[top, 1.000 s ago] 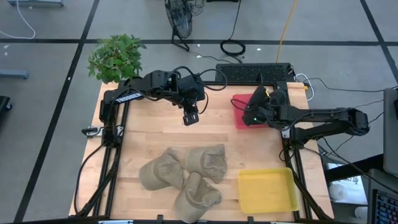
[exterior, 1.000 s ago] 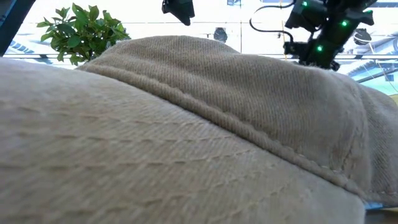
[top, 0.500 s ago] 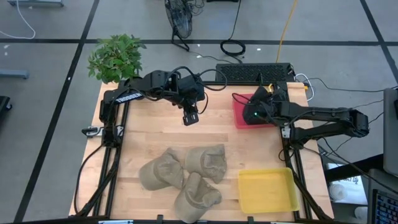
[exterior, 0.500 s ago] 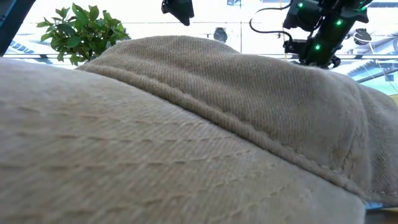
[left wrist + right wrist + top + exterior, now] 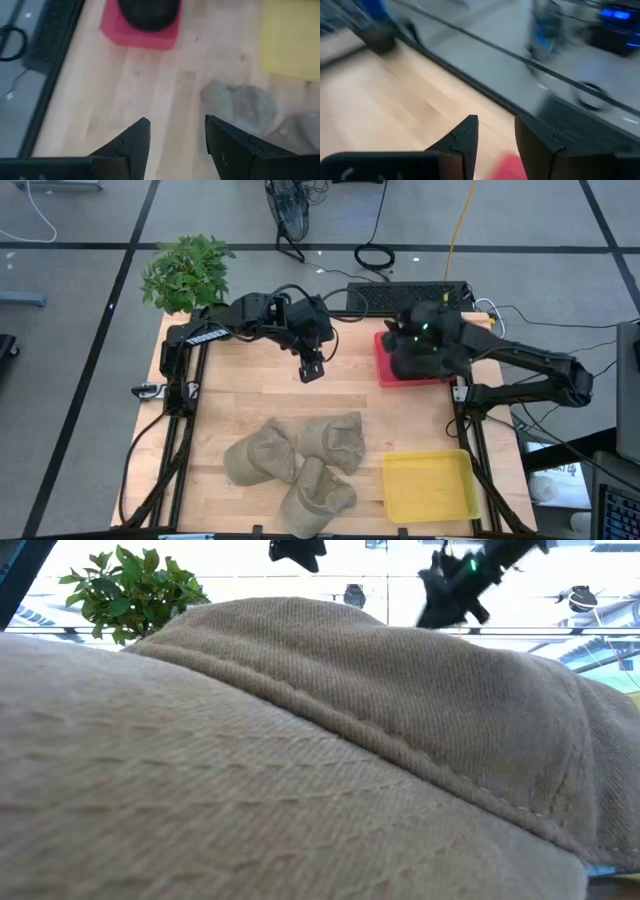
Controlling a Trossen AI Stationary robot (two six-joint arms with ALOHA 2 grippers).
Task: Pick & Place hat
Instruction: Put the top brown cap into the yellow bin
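Note:
Three tan hats lie crown-up in a cluster near the table's near edge: one, one and one. One tan hat fills the low view. A dark hat lies in the red tray. My left gripper hangs open above bare wood, between the red tray and the tan hats. My right gripper is open above the red tray, empty and pointing toward the far edge.
A yellow tray sits at the near right corner and shows in the left wrist view. A potted plant stands at the far left corner. A black keyboard lies past the far edge. Bare wood spreads under the left arm.
My right gripper has risen from the red tray and swung toward the table's far edge and left, turning its fingers away from the tray; its motion is fast and blurred. My left gripper has drifted slightly toward the right. The hats have stayed put.

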